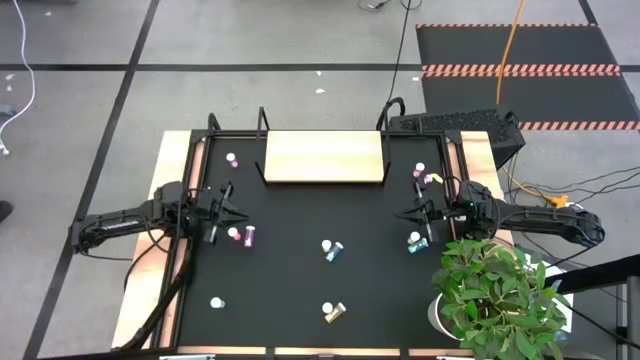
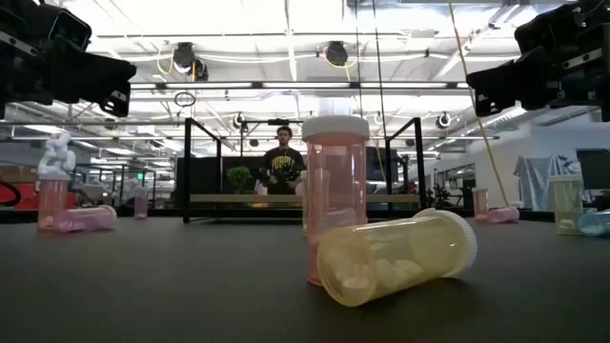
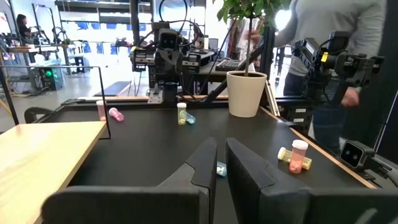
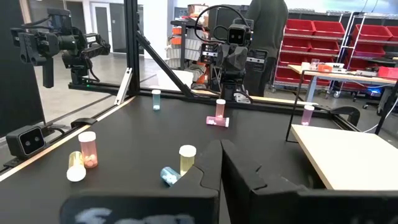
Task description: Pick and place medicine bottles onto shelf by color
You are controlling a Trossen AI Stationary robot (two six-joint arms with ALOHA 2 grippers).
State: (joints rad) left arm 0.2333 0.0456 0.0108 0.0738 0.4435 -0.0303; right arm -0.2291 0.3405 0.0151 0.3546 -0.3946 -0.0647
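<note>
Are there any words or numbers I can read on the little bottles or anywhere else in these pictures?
No text reads clearly anywhere.
Medicine bottles: no labels show, only see-through plastic with pills inside.
Shelf: plain wood, no writing.
Person's shirt behind the table: has a print, too small and blurred to read.
Red bins in the room: no readable tags.
Striped floor mat: only red and white stripes, no words.

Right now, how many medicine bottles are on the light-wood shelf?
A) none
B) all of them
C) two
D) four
A: in the high view the shelf shows only bare wood, while the medicine bottles, such as the pink pair and the teal one, lie scattered on the black table around it.
</note>
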